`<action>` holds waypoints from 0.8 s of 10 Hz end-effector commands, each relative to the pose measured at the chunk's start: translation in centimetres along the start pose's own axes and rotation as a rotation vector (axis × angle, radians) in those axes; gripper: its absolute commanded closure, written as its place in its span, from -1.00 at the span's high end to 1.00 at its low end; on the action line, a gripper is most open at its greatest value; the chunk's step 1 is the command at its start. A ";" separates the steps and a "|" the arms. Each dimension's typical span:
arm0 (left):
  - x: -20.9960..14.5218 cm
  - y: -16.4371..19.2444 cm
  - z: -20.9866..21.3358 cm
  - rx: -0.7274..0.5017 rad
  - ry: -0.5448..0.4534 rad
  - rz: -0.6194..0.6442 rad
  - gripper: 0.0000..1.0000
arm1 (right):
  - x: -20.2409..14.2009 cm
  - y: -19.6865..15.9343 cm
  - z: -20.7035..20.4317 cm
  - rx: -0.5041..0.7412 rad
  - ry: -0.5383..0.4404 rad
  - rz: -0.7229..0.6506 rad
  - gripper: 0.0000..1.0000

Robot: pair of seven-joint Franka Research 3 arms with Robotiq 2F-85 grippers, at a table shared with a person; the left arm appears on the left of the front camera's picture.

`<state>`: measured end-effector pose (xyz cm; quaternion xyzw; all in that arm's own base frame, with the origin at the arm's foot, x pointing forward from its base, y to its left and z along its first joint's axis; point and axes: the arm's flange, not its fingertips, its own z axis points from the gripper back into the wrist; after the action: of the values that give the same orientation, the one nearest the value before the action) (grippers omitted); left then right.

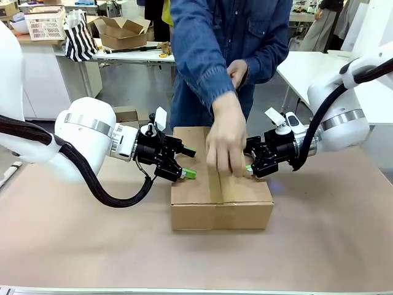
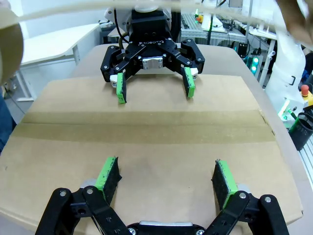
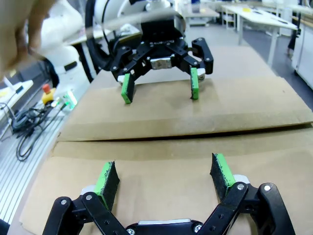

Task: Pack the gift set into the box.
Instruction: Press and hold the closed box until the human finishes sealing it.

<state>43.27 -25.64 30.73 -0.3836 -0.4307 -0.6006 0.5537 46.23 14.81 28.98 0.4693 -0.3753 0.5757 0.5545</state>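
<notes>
The box lies on the table with its flaps folded shut. A pale tape strip runs along the near part of its seam. The person's hand is held above the box top at the seam. My left gripper is open at the box's left edge, its green pads over the left flap. My right gripper is open at the right edge, over the right flap. Each wrist view shows the other gripper facing it across the box top. The gift set is hidden.
A stretched tape strip crosses above the box, with a tape roll at one side. Brown paper covers the table. The person stands at the far side. Behind are a white lattice basket, a striped bag and an open carton.
</notes>
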 end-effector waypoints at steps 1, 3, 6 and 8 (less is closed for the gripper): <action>-0.4 -0.1 0.0 -0.002 -0.002 0.000 1.00 | 0.0 0.2 -0.1 -0.017 0.017 0.000 1.00; -0.4 -0.1 0.0 -0.002 -0.002 0.000 1.00 | 0.0 0.2 -0.1 -0.017 0.017 0.000 1.00; -0.4 -0.1 0.0 -0.002 -0.002 0.000 1.00 | 0.0 0.2 -0.1 -0.017 0.017 0.000 1.00; -0.4 -0.1 0.0 -0.002 -0.002 0.000 1.00 | 0.0 0.2 -0.1 -0.017 0.017 0.000 1.00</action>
<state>43.27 -25.64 30.73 -0.3836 -0.4307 -0.6006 0.5537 46.23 14.80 28.98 0.4693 -0.3753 0.5757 0.5545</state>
